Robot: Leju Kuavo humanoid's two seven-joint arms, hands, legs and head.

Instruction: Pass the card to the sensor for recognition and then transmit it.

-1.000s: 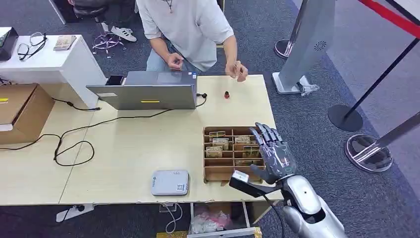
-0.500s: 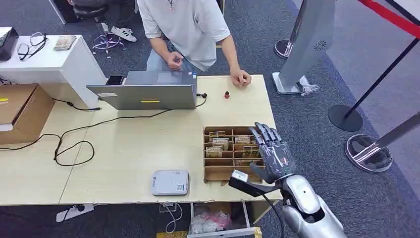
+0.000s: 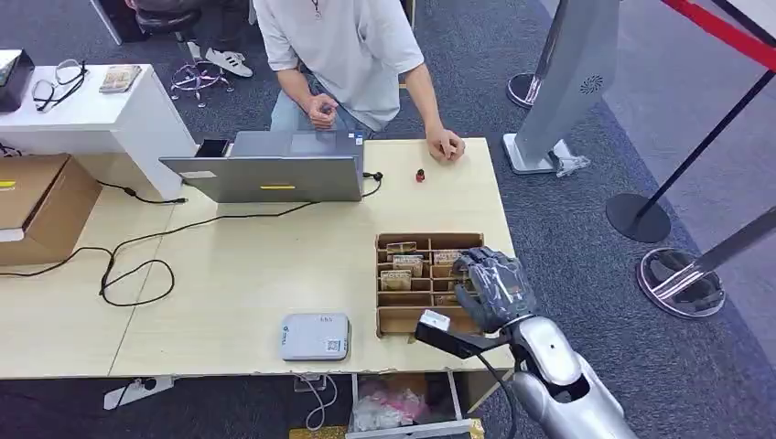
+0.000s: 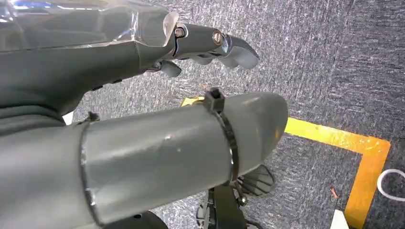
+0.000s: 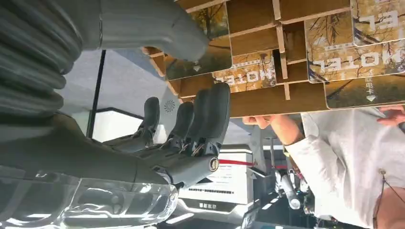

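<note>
Head view looks down on a pale wooden table (image 3: 229, 274). Near its right edge sits a compartmented cardboard card box (image 3: 428, 282) holding printed hotel cards (image 3: 396, 280). The robot's right hand (image 3: 492, 288) is over the box's right-hand compartments, fingers curled downward and holding nothing yet. A grey card sensor (image 3: 315, 337) lies at the near edge, left of the box. A person's hand (image 3: 446, 146) rests at the far right corner. The left hand (image 4: 205, 45) hangs above carpet, fingers loosely bent, holding nothing. Risk, as I judge it: the thick fingers may catch a divider and shift the box, or lift two cards.
</note>
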